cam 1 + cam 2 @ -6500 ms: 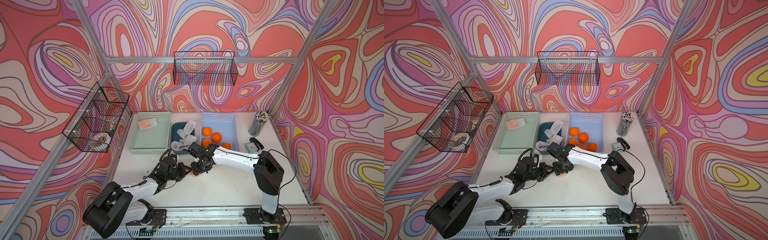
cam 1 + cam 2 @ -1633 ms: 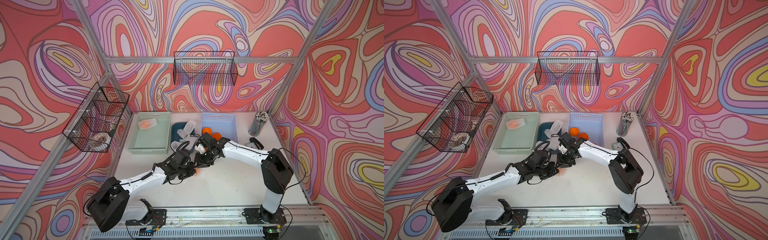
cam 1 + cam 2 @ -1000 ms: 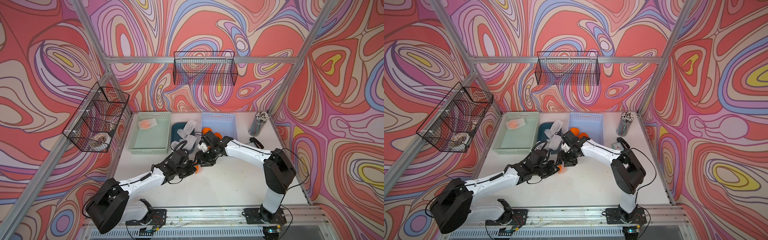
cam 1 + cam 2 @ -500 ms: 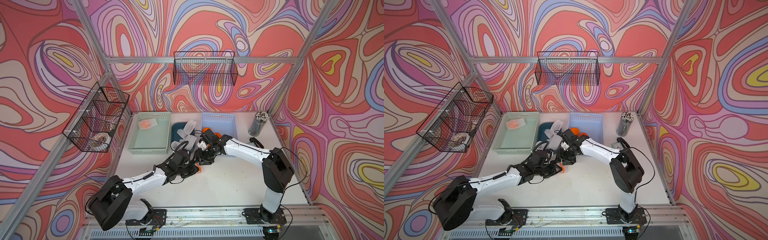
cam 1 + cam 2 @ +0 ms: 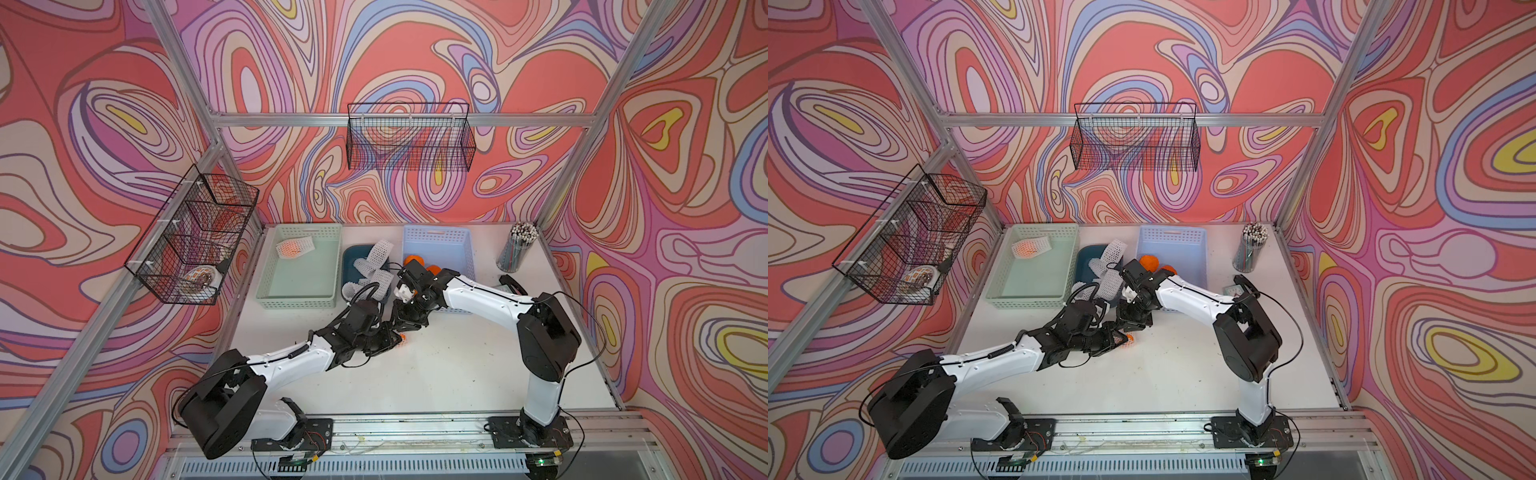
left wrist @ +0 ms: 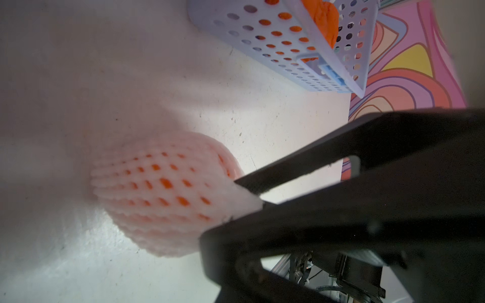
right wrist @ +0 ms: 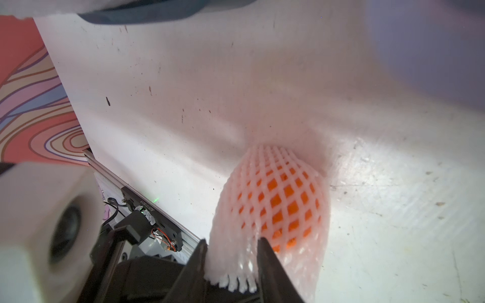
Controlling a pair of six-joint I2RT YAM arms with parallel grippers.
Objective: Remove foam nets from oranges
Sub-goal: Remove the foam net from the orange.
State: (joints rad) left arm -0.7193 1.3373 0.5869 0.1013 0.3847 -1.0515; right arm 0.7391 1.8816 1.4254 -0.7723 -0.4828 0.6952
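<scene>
White desk (image 5: pixel 436 374), swirl-patterned walls (image 5: pixel 415 62). Left gripper (image 6: pixel 236 202): fingers clamped on an edge of foam net (image 6: pixel 147 230). Right gripper (image 7: pixel 232 258): fingers apart, fringed net end between them and touched; firm hold cannot be told. Orange (image 7: pixel 290 190) enclosed in net, laid mid-desk, before blue basket (image 5: pixel 436 230) set at back edge.

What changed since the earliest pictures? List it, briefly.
The left gripper, pinching the foam net, reached further right. The right gripper closed around the net's open end, its arm swinging back over the blue basket. The green basket and loose nets stayed put.
</scene>
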